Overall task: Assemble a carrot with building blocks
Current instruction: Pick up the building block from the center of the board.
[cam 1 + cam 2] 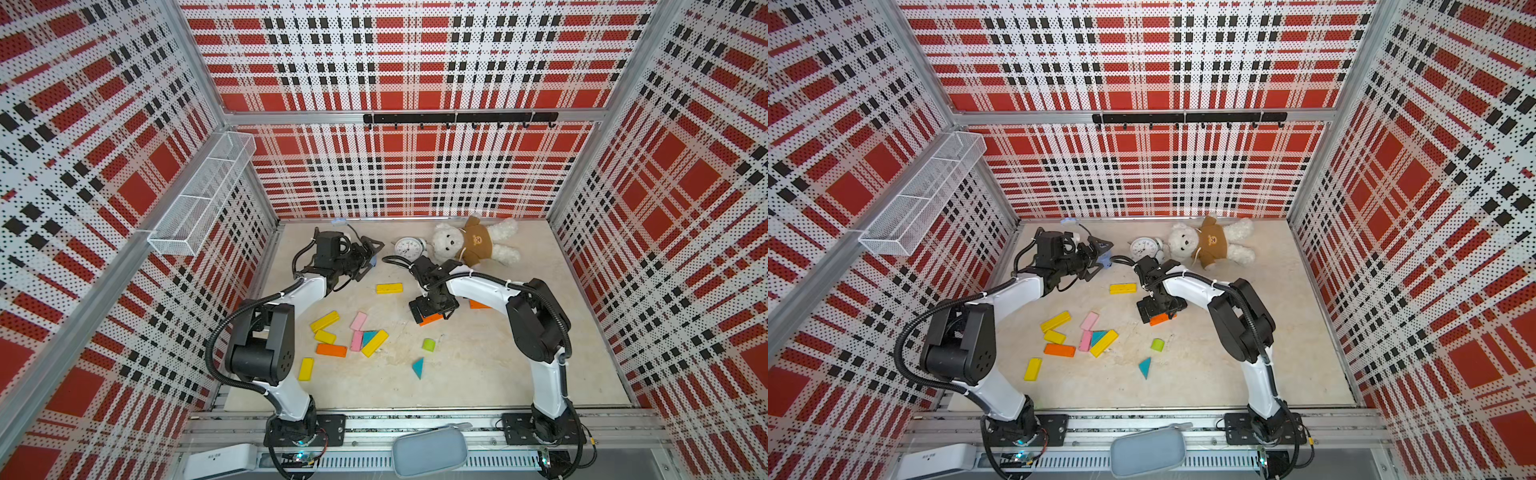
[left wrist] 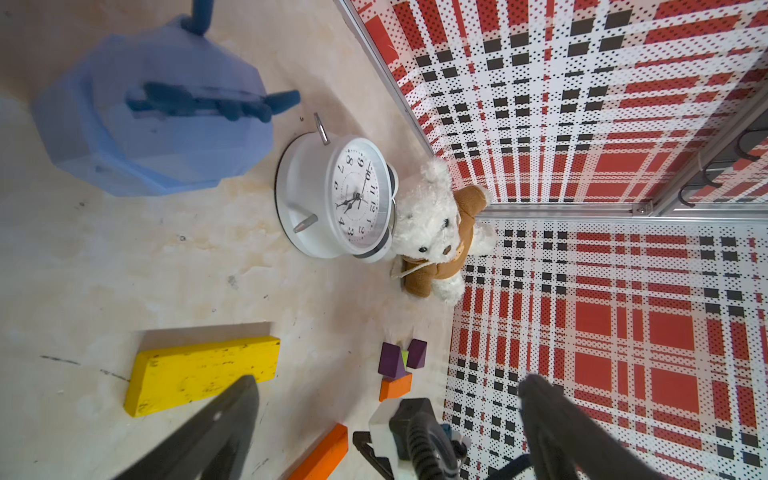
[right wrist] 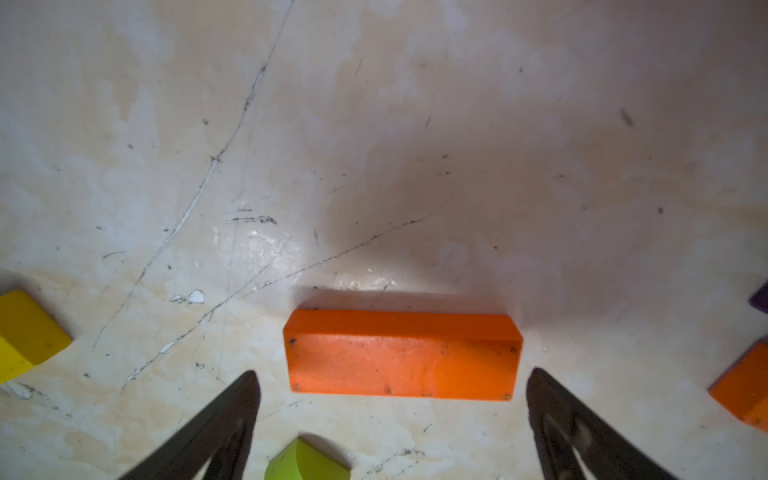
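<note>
Orange bar (image 3: 403, 357) lies near desk (image 1: 478, 365) centre, just under right hand (image 3: 393, 374), jaws apart, its long axis spanning finger to finger; left hand (image 1: 368, 259), also apart, hangs farther off by far edge

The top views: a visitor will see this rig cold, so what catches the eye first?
The red plaid walls dominate on every side. Next come the bright building blocks scattered over the middle of the table, and the teddy bear lying beside a white alarm clock at its far edge. The right gripper straddles an orange bar, jaws open.
</note>
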Available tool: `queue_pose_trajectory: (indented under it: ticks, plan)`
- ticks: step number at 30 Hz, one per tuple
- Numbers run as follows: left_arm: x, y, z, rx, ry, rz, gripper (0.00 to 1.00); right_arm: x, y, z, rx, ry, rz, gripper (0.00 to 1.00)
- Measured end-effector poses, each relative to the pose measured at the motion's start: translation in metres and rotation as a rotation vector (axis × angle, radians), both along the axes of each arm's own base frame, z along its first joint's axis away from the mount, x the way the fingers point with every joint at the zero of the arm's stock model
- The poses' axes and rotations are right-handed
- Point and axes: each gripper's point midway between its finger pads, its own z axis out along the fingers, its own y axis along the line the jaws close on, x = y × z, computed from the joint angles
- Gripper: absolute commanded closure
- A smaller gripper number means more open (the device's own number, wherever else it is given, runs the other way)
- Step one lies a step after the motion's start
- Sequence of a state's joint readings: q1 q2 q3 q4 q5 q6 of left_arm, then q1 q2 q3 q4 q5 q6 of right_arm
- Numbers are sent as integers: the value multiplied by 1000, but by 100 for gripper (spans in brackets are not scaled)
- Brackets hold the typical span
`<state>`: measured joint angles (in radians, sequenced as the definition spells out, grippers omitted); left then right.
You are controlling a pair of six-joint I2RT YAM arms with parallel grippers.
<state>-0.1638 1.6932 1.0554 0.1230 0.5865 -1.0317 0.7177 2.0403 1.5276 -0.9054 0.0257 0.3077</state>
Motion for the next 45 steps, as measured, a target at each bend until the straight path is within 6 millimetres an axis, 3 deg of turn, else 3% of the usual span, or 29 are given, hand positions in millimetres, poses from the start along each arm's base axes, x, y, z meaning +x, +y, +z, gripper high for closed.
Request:
queue_pose_trajectory:
  ticks: [23,29,36,40,45]
  plan:
    - [0,-1,0,0,0,-2,1,-1,-6,-19,-10,-2,-62,0]
    - [-1,-3,0,0,-1,-6,0,-1,-7,-21,-13,-6,-68,8]
    - [-1,-4,0,0,-1,-8,0,0,-11,-19,-18,-28,-78,11]
    - [-2,-4,0,0,-1,-9,1,1,-16,-13,-27,-46,-86,11]
    - [-4,-10,0,0,-1,-22,0,9,-35,15,1,-100,-130,11]
